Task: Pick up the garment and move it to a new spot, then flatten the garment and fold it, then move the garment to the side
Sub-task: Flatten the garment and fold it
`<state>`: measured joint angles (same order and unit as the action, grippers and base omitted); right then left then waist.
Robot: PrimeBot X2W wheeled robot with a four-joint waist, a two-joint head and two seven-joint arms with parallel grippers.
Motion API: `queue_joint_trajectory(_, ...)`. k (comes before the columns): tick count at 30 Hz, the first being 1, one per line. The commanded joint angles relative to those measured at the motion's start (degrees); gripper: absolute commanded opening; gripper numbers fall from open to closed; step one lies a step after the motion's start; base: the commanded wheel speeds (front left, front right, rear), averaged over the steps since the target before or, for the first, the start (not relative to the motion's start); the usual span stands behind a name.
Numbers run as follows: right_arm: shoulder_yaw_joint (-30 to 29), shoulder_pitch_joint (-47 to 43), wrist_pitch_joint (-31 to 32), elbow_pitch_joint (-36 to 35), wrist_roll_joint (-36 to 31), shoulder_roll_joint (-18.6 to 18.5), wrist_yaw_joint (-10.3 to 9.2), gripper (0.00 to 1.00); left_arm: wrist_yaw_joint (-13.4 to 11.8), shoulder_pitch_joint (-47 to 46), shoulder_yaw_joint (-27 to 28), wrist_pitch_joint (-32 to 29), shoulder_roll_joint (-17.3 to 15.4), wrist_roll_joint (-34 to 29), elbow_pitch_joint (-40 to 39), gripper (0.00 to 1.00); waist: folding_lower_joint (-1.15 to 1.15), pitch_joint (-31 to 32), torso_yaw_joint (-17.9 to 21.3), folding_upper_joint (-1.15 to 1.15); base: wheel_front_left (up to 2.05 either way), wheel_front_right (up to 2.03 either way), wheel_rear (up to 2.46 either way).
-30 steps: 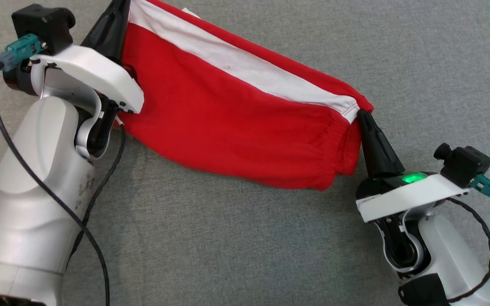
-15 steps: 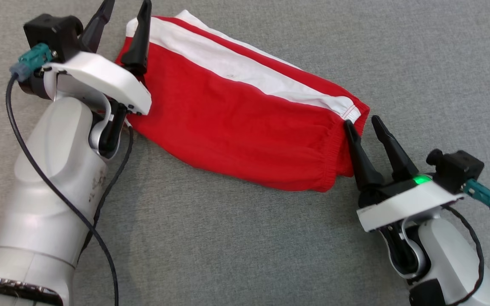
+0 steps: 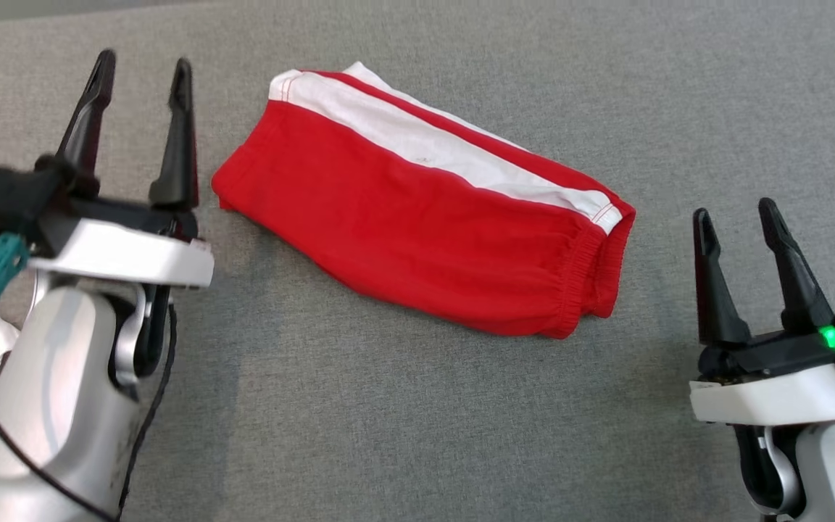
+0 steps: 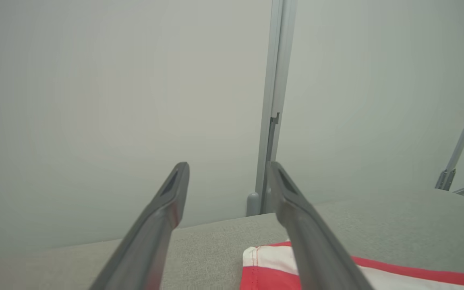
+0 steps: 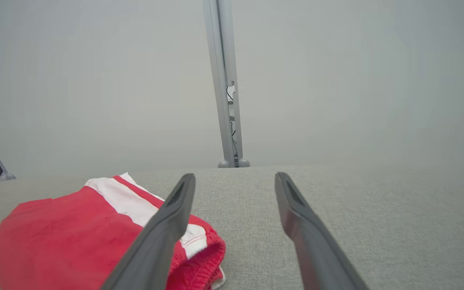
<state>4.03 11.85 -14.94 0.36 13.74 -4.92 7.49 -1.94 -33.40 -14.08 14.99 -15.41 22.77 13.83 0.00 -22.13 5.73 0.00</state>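
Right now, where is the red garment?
In the head view the red garment lies folded on the grey surface, mid-frame, between the open left gripper and right gripper, touching neither.

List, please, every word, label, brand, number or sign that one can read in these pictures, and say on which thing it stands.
There is no readable text anywhere in these views.
Red garment: no print or label is showing.
White stripe of the garment: one tiny dark speck, too small to read.
Grey cloth surface: plain, nothing is written on it.
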Motion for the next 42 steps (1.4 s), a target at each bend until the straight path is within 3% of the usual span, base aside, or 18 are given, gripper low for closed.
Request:
queue_joint_trajectory(1, -0.7, -0.68, -0.34, -0.83, -0.58, 0.25, 0.01, 1.0, -0.74, 1.97, 0.57, 0.21, -0.19, -0.26, -1.48, 1.0, 0.0, 0.83, -0.11, 0.0, 0.0, 0.0, 0.0)
queue_joint_trajectory(10, -3.66, -3.36, -0.33, -2.3, -1.68, 1.52, 0.01, 1.0, -3.32, 13.94, 3.1, -0.63, -1.45, 1.19, -8.86, 1.0, 0.0, 2.3, 0.31, 0.0, 0.0, 0.0, 0.0)
queue_joint_trajectory(25, -4.61, -3.5, -0.33, -2.1, -1.01, 1.88, 0.01, 1.0, -2.57, 14.5, 2.69, -3.09, -2.44, 3.25, -9.63, 1.0, 0.0, 2.11, 0.55, 0.0, 0.0, 0.0, 0.0)
queue_joint_trajectory(34, -4.31, -2.23, -0.33, -2.63, -0.62, 1.89, 0.01, 1.0, 1.92, 6.44, -0.52, -7.98, -2.4, 4.8, -6.82, 1.0, 0.0, -0.12, 0.48, 0.0, 0.0, 0.0, 0.0)
queue_joint_trajectory(42, -1.7, -0.32, -0.34, -1.8, 0.46, 1.83, 0.01, 1.0, 6.64, -2.55, -2.66, -14.73, -1.59, 8.88, 8.14, 1.0, 0.0, -2.77, 3.04, 0.0, 0.0, 0.0, 0.0)
